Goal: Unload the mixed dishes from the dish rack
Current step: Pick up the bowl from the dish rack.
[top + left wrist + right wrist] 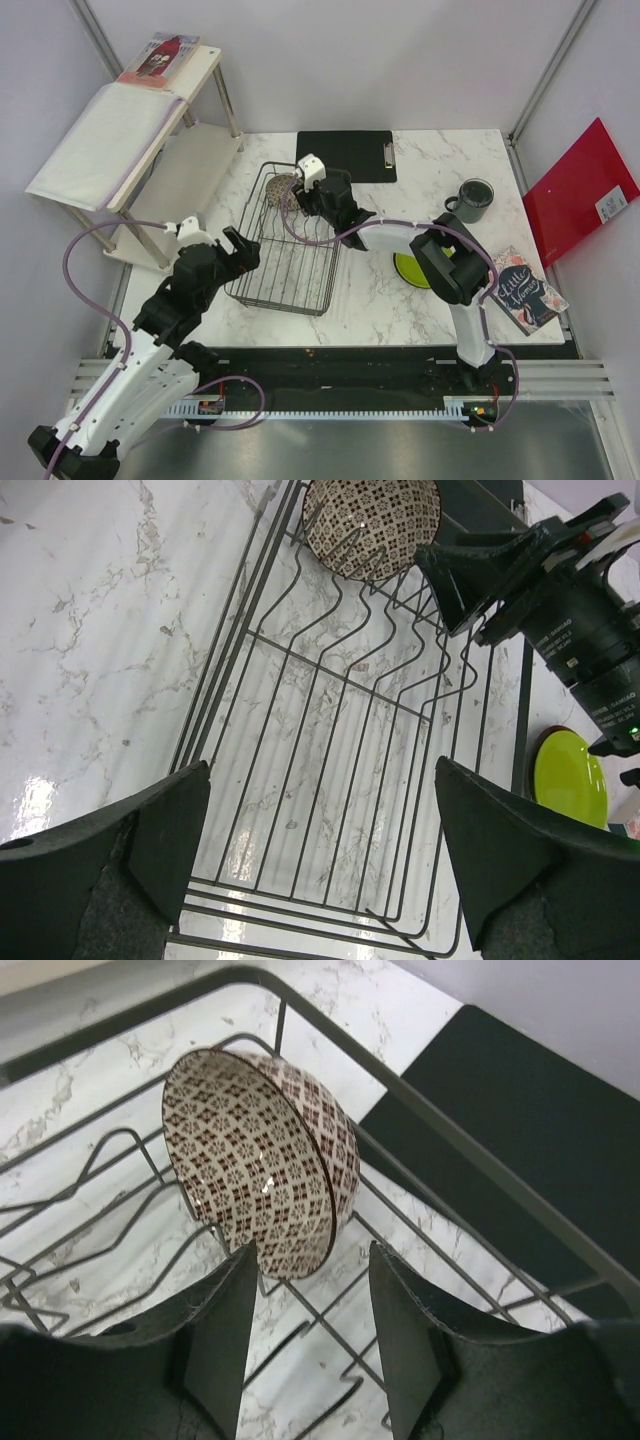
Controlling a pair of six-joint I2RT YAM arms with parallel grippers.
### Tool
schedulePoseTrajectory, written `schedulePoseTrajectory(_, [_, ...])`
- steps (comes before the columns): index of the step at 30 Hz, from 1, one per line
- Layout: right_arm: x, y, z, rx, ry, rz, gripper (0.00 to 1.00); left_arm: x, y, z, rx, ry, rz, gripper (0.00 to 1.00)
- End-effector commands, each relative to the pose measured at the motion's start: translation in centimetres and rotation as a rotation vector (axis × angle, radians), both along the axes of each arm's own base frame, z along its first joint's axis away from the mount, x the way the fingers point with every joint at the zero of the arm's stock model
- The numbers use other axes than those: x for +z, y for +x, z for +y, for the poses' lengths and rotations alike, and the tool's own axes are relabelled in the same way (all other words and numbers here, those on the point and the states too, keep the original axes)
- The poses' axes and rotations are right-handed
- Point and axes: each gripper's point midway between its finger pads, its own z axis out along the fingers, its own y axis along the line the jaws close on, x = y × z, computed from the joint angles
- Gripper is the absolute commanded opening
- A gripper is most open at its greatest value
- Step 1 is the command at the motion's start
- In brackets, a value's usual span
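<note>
Plainly only one piece is left in the dish rack [331, 262]: a dark red patterned bowl [255, 1180], propped on its edge between the upright wire dividers at the far end, which keep it from rolling or tipping. The right gripper [312, 1260] hangs low over that end with its jaws open; the bowl's lower rim sits just ahead of the gap and slightly toward the left finger, not yet between the pads. The left gripper [322, 780], jaws spread wide and holding nothing, hovers over the rack's near end, probably placed to steady the rack. A lime-green plate [410, 268] and a dark mug [472, 200] stand on the bench [380, 300], outside the rack.
</note>
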Motion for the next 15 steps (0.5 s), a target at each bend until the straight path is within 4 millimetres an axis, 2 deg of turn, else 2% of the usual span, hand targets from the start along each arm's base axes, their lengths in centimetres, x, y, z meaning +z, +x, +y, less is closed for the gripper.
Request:
schedulePoseTrajectory(1, [3.6, 1.6, 2.4, 0.037, 0.074, -0.117, 0.55, -0.7, -0.2, -0.3, 0.006, -0.039, 0.02, 0.99])
schedulePoseTrajectory(3, [3.3, 2.3, 3.1, 0.037, 0.06, -0.125, 0.55, -1.1, -0.3, -0.4, 0.006, -0.042, 0.032, 0.99])
schedulePoseTrajectory(8, [1.1, 3.6, 3.8, -0.026, -0.024, -0.132, 0.52, -2.2, -0.2, -0.2, 0.023, -0.039, 0.062, 0.99])
schedulePoseTrajectory(12, [-0.3, 4.0, 4.0, -0.054, -0.093, -0.146, 0.45, -2.9, -0.3, -0.6, 0.022, -0.059, 0.093, 0.99])
schedulePoseTrajectory(15, [-1.0, 4.0, 4.0, -0.074, -0.128, -0.159, 0.39, -4.5, -0.5, -1.2, 0.017, -0.077, 0.15, 0.99])
